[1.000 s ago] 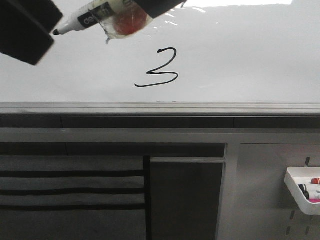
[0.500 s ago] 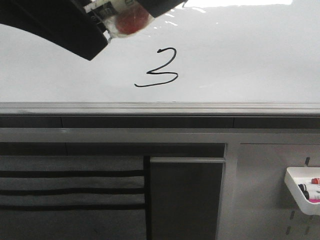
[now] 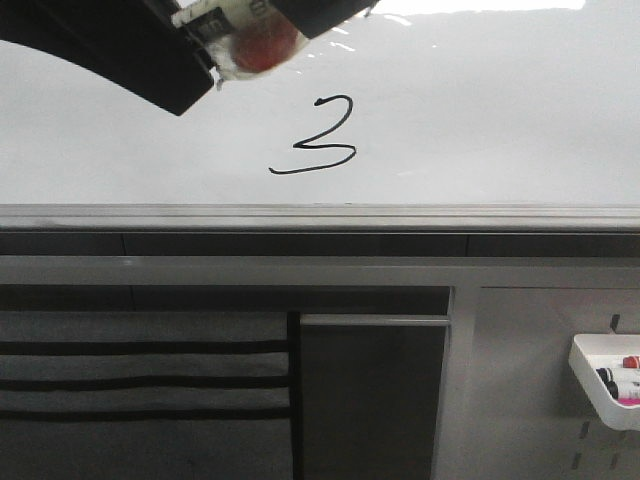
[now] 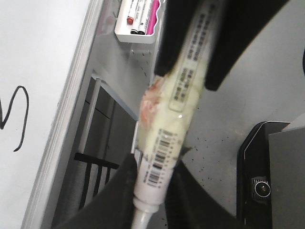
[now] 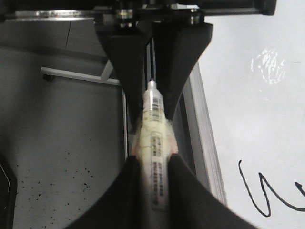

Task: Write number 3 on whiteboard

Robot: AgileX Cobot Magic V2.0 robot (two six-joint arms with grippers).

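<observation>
Since a second earlier, the left gripper (image 3: 175, 45), a black two-fingered claw, had slid rightward across the top of the front view until it covered the marker's black tip, which had been showing bare. Over the last half second almost nothing shifted.

At the far left of the front view sat that dark left gripper, its fingers now around the tip end of the white whiteboard marker with printed label and barcode (image 3: 225, 18). The left wrist view showed its black fingers closed on the marker's barrel near the neck (image 4: 157, 183). Just right of it, the right gripper (image 3: 320, 12), also black, clamped the marker's far end, and a scrap of clear tape with a red blob clung to the barrel between them. In the right wrist view, its fingers pinched the barrel (image 5: 156, 176) while the opposite claw met the tip.

Below and to the right, the number 3 (image 3: 318, 137), a thin slanted black digit with a long tail sweeping left, stood finished on the large glossy white whiteboard (image 3: 520, 110), above its grey metal ledge. At far right hung a white plastic tray of spare markers (image 3: 608, 378).

The writing looked done; the two claws meeting on the marker suggested a handover or capping.
</observation>
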